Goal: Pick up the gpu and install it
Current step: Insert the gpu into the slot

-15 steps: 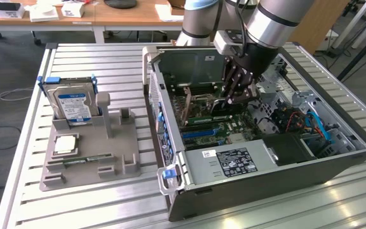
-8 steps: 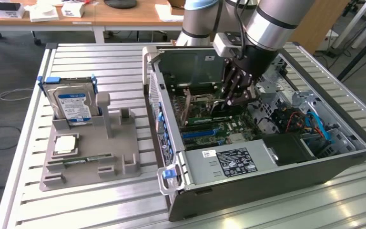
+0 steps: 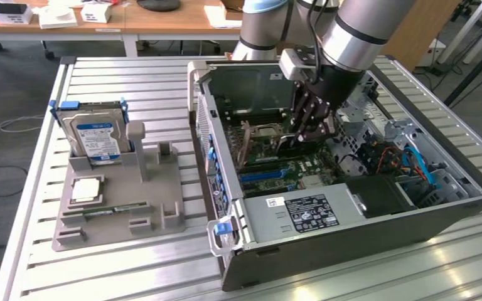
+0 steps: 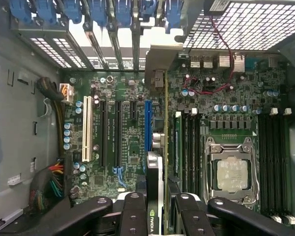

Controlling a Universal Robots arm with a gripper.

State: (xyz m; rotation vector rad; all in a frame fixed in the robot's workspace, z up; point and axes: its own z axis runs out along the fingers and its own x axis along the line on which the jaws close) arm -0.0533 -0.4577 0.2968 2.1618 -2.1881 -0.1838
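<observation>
**Gpu held inside the case, at the insertion step**

The end effector (image 4: 160, 209) is seen clenched on the gpu (image 4: 154, 169), its black fingers (image 4: 132, 211) pressed to either side of the card's cooler. The card is held edge-on above the motherboard (image 4: 130, 147), its long axis parallel with the expansion slots. Its silver bracket (image 4: 162, 56) is pointed at the rear openings under the blue latches (image 4: 123, 10). The card's line is seen just beside the blue slot (image 4: 147, 125); whether its edge connector has entered any slot cannot be told.

In the exterior view the arm is reached down into the open case (image 3: 333, 251), which lies on the slatted tabletop (image 3: 123, 276). A grey holder (image 3: 153, 200) stands well apart, toward the exterior view's left.

The pick-up is judged complete and installation under way. Seating would call for the connector to be squared over the slot, the bracket to be lined up with a rear opening, and an even, straight press.
</observation>
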